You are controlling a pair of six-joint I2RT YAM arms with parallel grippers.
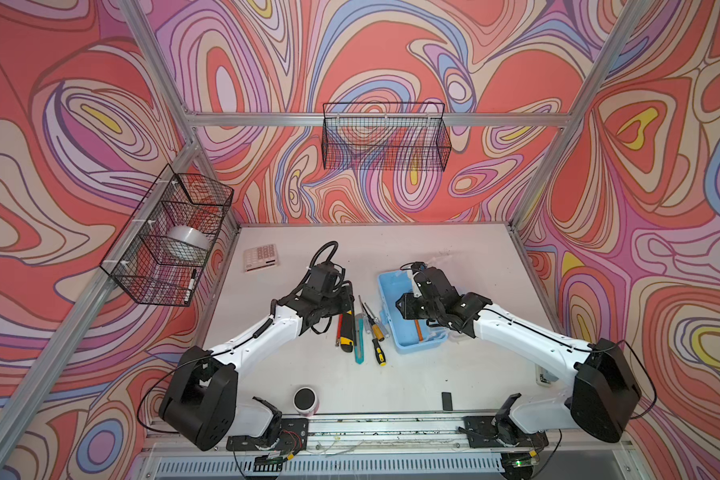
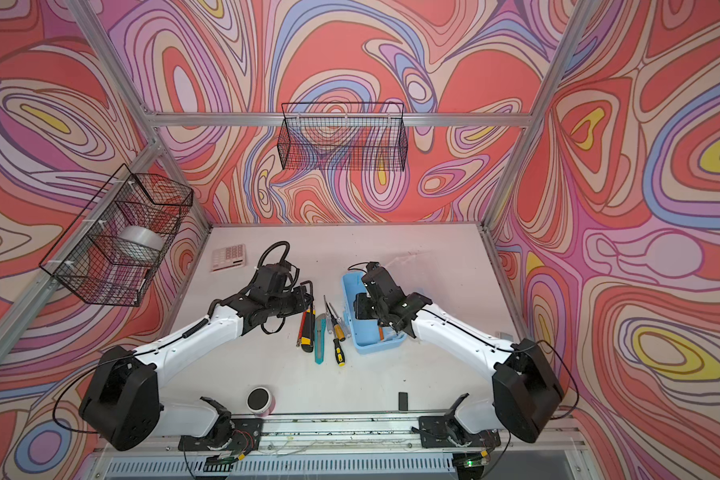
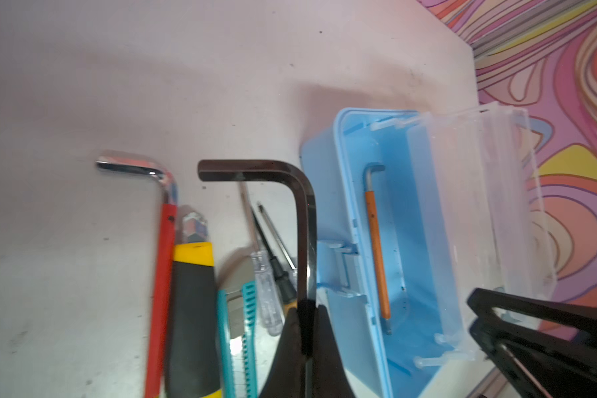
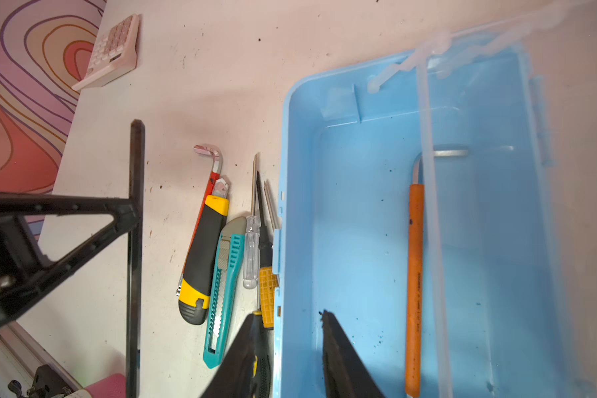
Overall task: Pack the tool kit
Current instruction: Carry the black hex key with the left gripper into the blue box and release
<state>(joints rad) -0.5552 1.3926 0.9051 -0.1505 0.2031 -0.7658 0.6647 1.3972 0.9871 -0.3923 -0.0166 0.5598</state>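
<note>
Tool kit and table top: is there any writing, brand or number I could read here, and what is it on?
Orange-sleeved hex key: fine print along the sleeve, too small to read.
Calculator: key markings, too blurred to read.
Nothing else shows text, so none can be quoted.
</note>
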